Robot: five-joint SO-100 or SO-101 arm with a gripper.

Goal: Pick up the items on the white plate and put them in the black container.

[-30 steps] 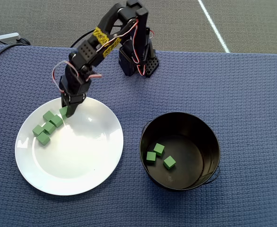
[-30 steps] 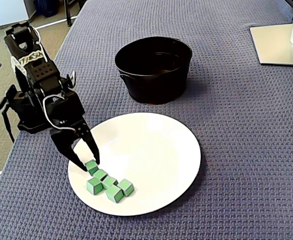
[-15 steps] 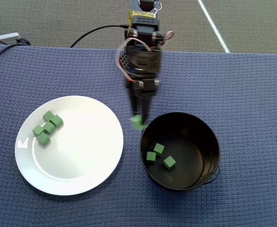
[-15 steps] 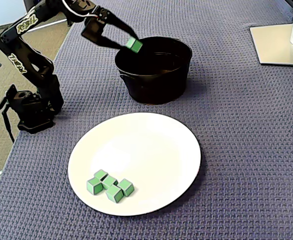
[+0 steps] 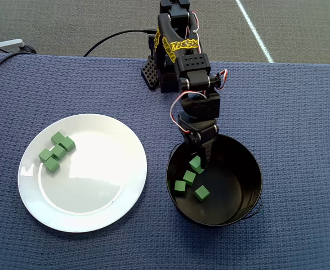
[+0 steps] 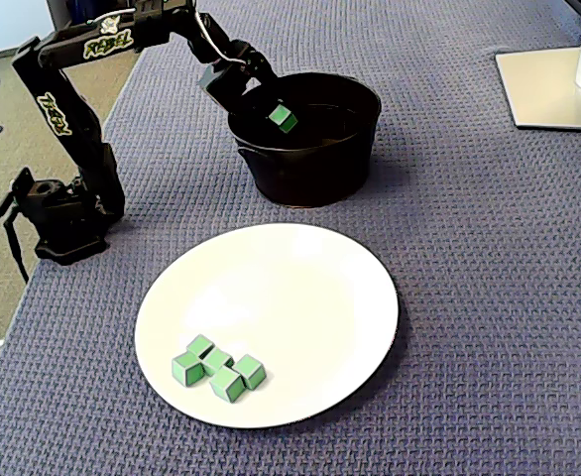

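Note:
My gripper [image 5: 199, 160] reaches down into the mouth of the black container [image 5: 249, 169], shut on one green cube [image 5: 195, 164] at its fingertips. In the fixed view the gripper [image 6: 276, 109] holds that cube [image 6: 283, 118] just below the rim of the container [image 6: 310, 169]. Three green cubes [image 5: 189, 185] lie on the container's floor. Several more green cubes [image 5: 55, 151] sit clustered at the left of the white plate [image 5: 97, 191], which appears in the fixed view as the near-left part of the plate [image 6: 300, 307], cubes [image 6: 218, 367] included.
The arm's base [image 6: 62, 223] stands at the table's left edge in the fixed view. A monitor foot [image 6: 553, 84] sits at the far right. A black cable [image 5: 108, 42] runs off the table's back edge.
The gripper lifted one cube off the plate, swung across with it, and now has lowered it into the container's mouth. The plate holds one cube fewer.

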